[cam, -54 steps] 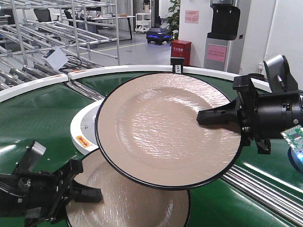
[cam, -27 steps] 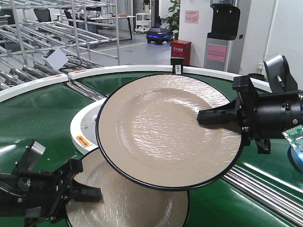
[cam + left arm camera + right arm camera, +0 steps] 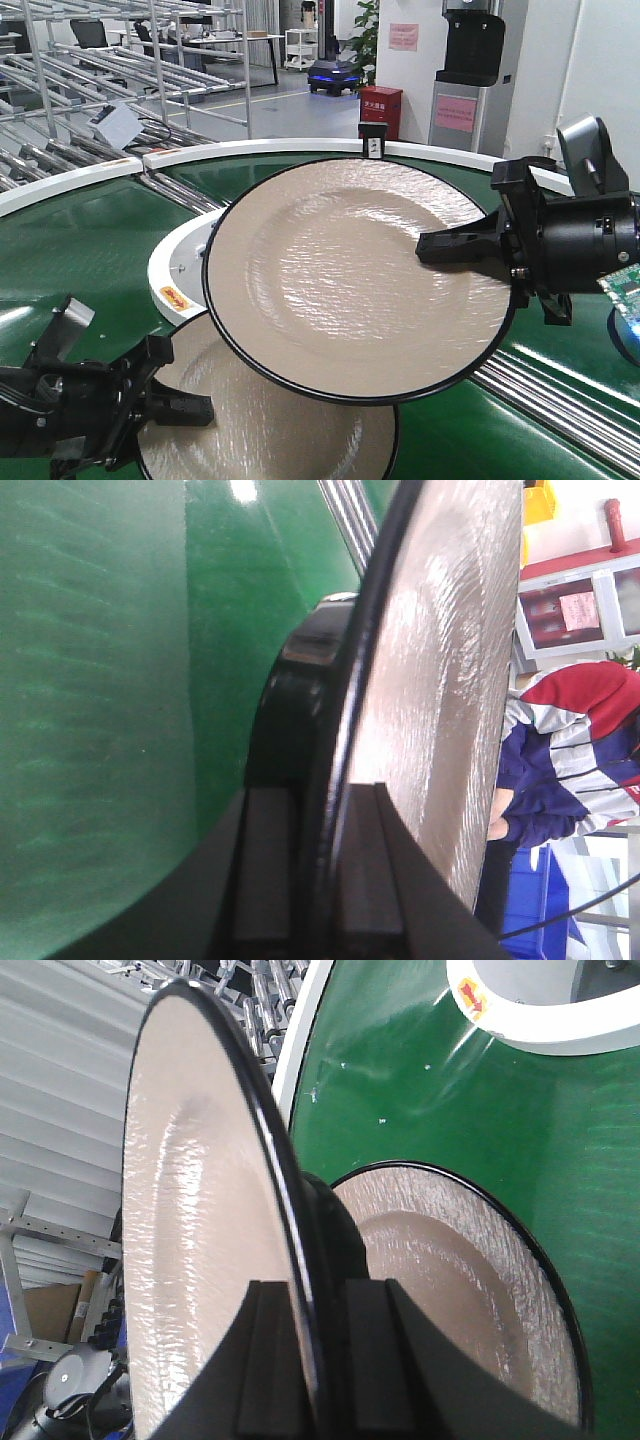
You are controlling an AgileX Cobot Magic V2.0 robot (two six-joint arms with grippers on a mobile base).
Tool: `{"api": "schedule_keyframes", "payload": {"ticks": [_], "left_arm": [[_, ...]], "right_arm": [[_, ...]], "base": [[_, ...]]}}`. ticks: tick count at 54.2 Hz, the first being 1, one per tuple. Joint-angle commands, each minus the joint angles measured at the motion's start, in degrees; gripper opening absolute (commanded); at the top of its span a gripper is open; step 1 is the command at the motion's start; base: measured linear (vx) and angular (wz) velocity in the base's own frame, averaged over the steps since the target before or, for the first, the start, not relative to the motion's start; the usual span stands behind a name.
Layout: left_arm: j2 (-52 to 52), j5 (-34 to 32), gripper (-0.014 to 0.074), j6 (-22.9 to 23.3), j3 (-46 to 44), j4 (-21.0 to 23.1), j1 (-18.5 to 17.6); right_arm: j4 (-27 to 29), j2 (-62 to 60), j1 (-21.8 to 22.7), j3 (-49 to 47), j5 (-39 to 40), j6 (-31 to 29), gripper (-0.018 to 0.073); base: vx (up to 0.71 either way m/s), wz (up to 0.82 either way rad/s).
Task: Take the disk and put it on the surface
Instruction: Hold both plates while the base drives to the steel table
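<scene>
Two beige disks with black rims are in view. The upper disk (image 3: 340,280) hangs tilted above the belt, and my right gripper (image 3: 430,248) is shut on its right rim. In the right wrist view the gripper (image 3: 312,1290) has one finger on each side of that disk (image 3: 200,1240), with the lower disk (image 3: 450,1270) beyond it. The lower disk (image 3: 270,430) lies low at the bottom, my left gripper (image 3: 200,408) shut on its left rim. The left wrist view shows the gripper (image 3: 318,790) clamping this disk (image 3: 440,680) edge-on. The dark glossy surface is out of view.
The green curved conveyor belt (image 3: 80,250) runs under both disks, bordered by a white rim (image 3: 70,178). A white hub with an orange label (image 3: 180,275) sits behind the disks. Metal rollers (image 3: 560,405) lie at lower right. A person in a red and blue jacket (image 3: 570,750) stands nearby.
</scene>
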State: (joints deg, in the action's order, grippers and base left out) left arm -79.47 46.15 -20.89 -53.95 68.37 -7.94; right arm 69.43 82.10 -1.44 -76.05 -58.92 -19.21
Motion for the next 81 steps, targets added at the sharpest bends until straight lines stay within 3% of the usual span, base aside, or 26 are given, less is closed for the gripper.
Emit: {"api": "schedule_keyframes", "payload": {"ticks": [1,47,81], "left_arm": [[2.26,0.12,-0.0001,0.64,-1.79,6.42,-0.29],[2.26,0.18,-0.0001,0.64,-1.79,6.42,-0.29],[2.26,0.12,0.0000,0.64,-1.79,6.42,-0.29]], "right_arm": [[7.18,-2.22,0.41,-2.45,1.24,-0.14,-0.0008],[7.18,-2.22,0.41,-2.45,1.24,-0.14,-0.0008],[7.18,-2.22,0.41,-2.45,1.24,-0.14,-0.0008]], "base": [[-0.04,-0.03],[-0.16,-0.12],[-0.15,-0.48]]}}
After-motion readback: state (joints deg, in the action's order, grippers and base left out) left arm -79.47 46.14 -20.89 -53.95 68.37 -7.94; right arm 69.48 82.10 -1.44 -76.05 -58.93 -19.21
